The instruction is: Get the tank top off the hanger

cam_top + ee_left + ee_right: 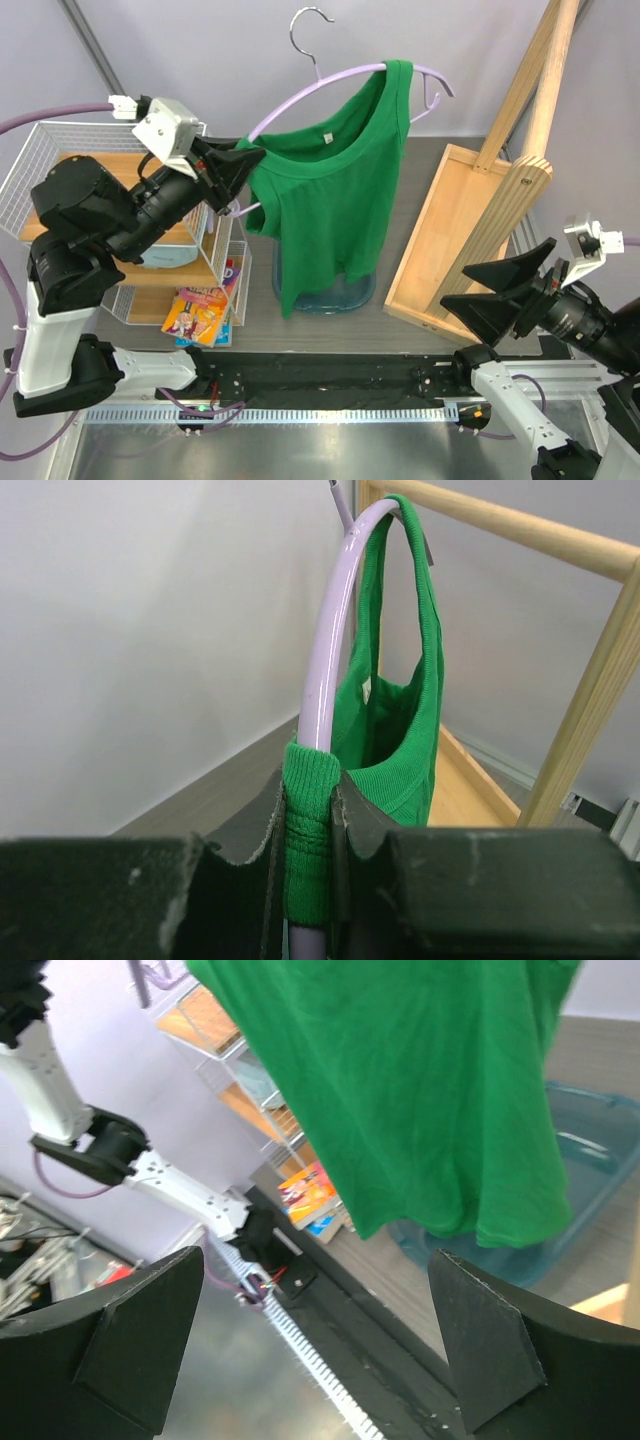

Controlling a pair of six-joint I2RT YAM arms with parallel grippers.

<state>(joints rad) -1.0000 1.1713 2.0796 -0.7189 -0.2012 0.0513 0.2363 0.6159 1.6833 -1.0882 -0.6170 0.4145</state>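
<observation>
Though agape, right hand (458, 287) off tank top (330, 200)

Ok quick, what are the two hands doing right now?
Left hand: closed on the hanger and the tank top strap.
Right hand: open, holding nothing.

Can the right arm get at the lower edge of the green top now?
Probably yes. The right gripper is open and faces the green top, whose hem hangs free; its wrist view shows nothing between them.
</observation>
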